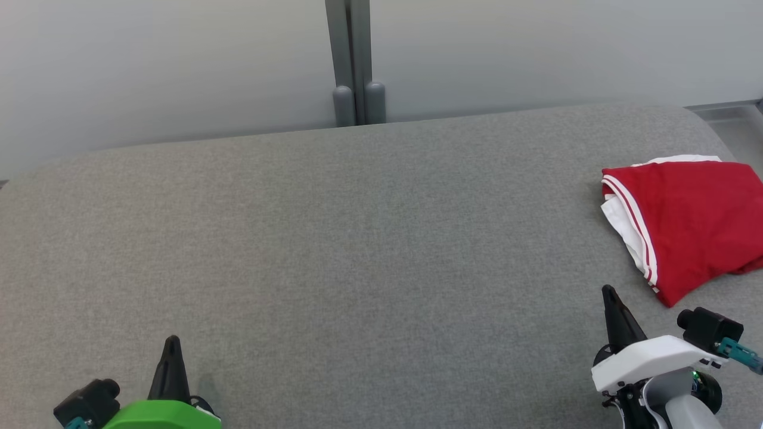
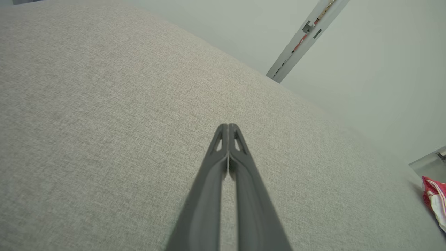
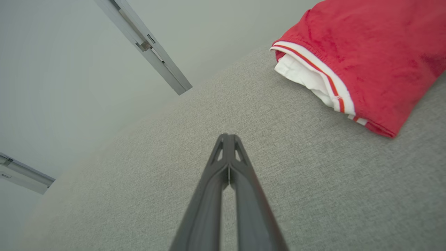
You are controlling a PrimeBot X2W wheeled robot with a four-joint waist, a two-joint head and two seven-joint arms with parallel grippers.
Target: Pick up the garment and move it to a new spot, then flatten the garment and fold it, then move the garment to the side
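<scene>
On the right side of the grey tabletop (image 1: 357, 238), close to its edge, lies the garment (image 1: 691, 220), red with a white band and thin red stripes. It looks like a compact, folded bundle, and the picture's border cuts off part of it in the head view.

The right pincer (image 1: 611, 298) hangs above the cloth surface, near the garment but not touching it. Its two dark fingers are pressed together and hold nothing. In the right wrist view the garment (image 3: 366, 52) is ahead of the pincer (image 3: 228, 136) and to the right, with its striped edge turned toward the fingers. This edge runs on a diagonal, from the far side toward the robot. I cannot judge the true long axis, because the garment's far end is out of the picture.

The left pincer (image 1: 173, 345) is at the lower left, well apart from the garment, also with fingers together and empty. In its wrist view the pincer (image 2: 228, 128) points over bare cloth, and a small part of the garment (image 2: 435, 198) appears at the right border.

The right arm is clearly the nearer one. Because the garment is already folded and lying at the side, I think the task is nearly finished. If another grasp is needed, the right pincer must first open and go forward and to the right, to the striped edge.
</scene>
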